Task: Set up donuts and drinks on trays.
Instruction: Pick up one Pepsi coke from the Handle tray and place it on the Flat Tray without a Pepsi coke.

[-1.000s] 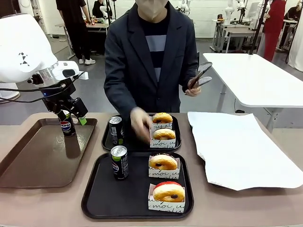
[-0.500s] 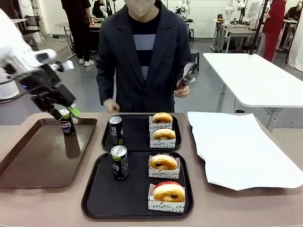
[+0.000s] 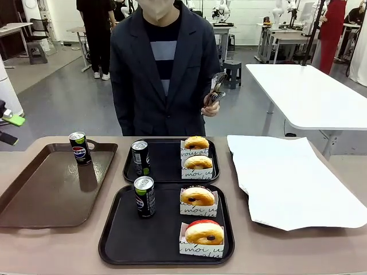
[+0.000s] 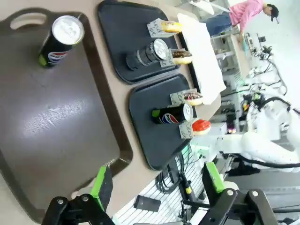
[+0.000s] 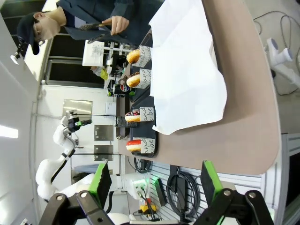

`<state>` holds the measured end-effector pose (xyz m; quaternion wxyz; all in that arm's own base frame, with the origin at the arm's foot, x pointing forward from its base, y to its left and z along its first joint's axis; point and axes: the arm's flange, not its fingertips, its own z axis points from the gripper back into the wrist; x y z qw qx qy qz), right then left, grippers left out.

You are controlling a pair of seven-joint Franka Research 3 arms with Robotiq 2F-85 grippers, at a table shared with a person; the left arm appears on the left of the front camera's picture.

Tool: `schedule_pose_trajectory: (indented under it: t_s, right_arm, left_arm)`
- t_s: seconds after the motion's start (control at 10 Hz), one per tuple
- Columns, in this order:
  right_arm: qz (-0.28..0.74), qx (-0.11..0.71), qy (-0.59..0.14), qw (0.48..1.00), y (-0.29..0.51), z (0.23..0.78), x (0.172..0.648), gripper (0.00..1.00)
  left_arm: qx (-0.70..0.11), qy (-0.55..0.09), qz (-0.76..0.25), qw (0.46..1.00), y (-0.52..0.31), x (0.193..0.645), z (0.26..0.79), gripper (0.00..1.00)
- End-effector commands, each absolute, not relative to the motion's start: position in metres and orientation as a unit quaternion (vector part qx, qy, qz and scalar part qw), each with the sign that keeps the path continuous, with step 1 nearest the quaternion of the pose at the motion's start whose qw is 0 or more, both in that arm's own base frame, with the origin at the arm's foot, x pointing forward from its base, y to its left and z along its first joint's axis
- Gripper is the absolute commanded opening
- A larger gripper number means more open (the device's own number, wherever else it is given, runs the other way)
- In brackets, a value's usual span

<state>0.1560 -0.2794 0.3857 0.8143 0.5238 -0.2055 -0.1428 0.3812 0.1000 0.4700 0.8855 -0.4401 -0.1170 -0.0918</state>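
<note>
Black plastic trays, two of them, nearly square w/ raised rims, sit mid-table one behind the other: the near tray (image 3: 120, 240) and the far tray (image 3: 166, 172). Near tray holds an upright slim black Pepsi can (image 3: 144, 196) at its left and two ring donuts in white paper sleeves at its right, a golden one (image 3: 197, 196) behind a red-iced one (image 3: 204, 232). Far tray has its own upright can (image 3: 140, 157) at left and two more golden donuts in sleeves (image 3: 196, 142) (image 3: 198, 162) at right. A third can (image 3: 79, 148) stands upright at the far end of the long brown tray (image 3: 40, 195) to the left, apart from the black trays. White paper sheet (image 3: 292, 183) lies on the table's right side. Person in a dark jacket stands at the far edge, one hand (image 3: 210, 107) holding tongs (image 3: 217, 86) at chest height. Left gripper (image 4: 157, 185) hangs above the brown tray's edge in its wrist view, green pads wide apart, nothing between them. Right gripper (image 5: 152, 183) is off beyond the table's end, fingers likewise spread, holding nothing.
</note>
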Motion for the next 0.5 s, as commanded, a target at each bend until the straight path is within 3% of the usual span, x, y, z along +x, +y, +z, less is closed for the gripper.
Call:
schedule_pose_trajectory:
  t_s: [0.0,0.4]
  right_arm:
    - [-0.137,0.529,-0.219,0.808,-0.279,0.385,0.156,1.0]
    - [-0.137,0.529,-0.219,0.808,-0.279,0.385,0.156,1.0]
  left_arm:
    - [-0.486,-0.119,-0.06,0.864,0.12,0.393,0.427,1.0]
    - [-0.569,-0.072,0.004,0.819,0.187,0.402,0.382,1.0]
